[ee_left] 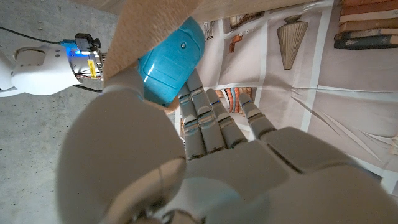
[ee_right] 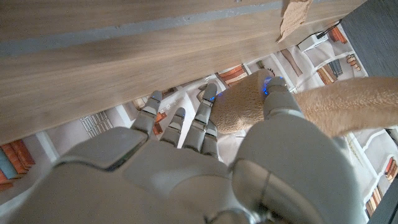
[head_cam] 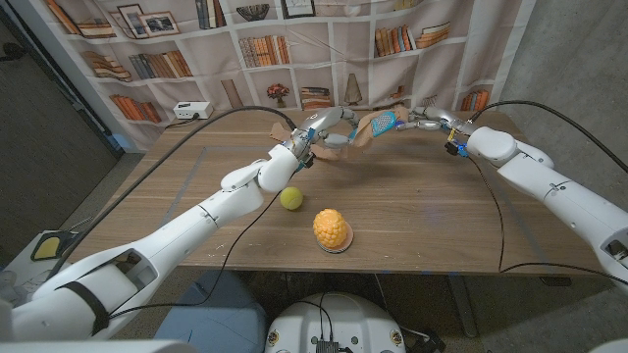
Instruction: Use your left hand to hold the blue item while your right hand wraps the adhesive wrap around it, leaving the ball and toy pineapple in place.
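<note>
Mid-wrap: blue item (ee_left: 171, 62) held up off the bench (head_cam: 442, 216) at the far side, gripped in the left hand (head_cam: 316, 137), fingers (ee_left: 208, 118) curled behind it, tan wrap (ee_left: 146, 28) already laid over its top. Wrap strung taut across to the right hand (head_cam: 427, 123), lying there under the thumb of the still part-open hand, apparently against the fingers, though blurred. Next move, by judgement: right hand carried round the item for another turn, tension kept, left grip steady. Ball (head_cam: 290, 198) and pineapple (head_cam: 333, 229) down on the near bench, well apart from the work. No containers anywhere.
</note>
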